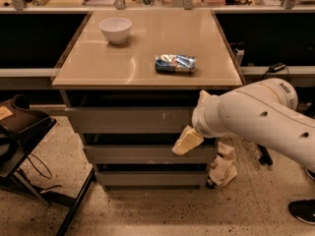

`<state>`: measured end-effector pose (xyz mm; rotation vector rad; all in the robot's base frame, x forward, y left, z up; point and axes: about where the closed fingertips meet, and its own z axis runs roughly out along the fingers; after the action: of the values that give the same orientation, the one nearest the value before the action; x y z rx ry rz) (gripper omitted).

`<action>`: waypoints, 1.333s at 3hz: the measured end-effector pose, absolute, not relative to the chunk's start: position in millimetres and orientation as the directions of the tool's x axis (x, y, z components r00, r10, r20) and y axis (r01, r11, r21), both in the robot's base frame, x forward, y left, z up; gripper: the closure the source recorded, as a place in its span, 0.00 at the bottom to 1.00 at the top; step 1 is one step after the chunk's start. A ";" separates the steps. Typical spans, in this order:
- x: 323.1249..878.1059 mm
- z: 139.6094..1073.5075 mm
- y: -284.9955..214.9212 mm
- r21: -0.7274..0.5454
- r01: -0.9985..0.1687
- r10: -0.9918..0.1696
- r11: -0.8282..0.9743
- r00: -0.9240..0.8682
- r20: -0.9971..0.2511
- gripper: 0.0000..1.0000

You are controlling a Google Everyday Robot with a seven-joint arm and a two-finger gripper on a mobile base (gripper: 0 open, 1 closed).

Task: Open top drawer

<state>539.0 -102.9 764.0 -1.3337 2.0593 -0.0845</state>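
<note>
The top drawer [128, 120] is the tallest grey front of three under the tan cabinet top, with pale scratch marks right of centre. Its inside is hidden. My gripper [187, 139] comes in from the right on the white arm [256, 117]. It sits at the right end of the top drawer front, its yellowish tip just below the front's lower edge, over the gap above the middle drawer [142, 154]. The arm hides the drawer's right end. The bottom drawer [147, 178] is below.
A white bowl [115, 29] and a blue snack bag [175, 63] lie on the cabinet top [147, 43]. A black stand [19, 132] is at the left. Crumpled pale material [224, 168] lies on the floor at the right. A shoe [301, 210] is at the lower right.
</note>
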 end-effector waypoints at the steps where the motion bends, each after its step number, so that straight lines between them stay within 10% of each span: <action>1: 547.9 714.8 -90.1 -0.353 -0.805 -0.821 0.476 -0.263 -0.508 0.00; 4: 573.3 680.5 -77.3 -0.395 -0.758 -0.799 0.519 -0.265 -0.540 0.00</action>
<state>573.3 -77.3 680.5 -1.2643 2.0522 -0.0731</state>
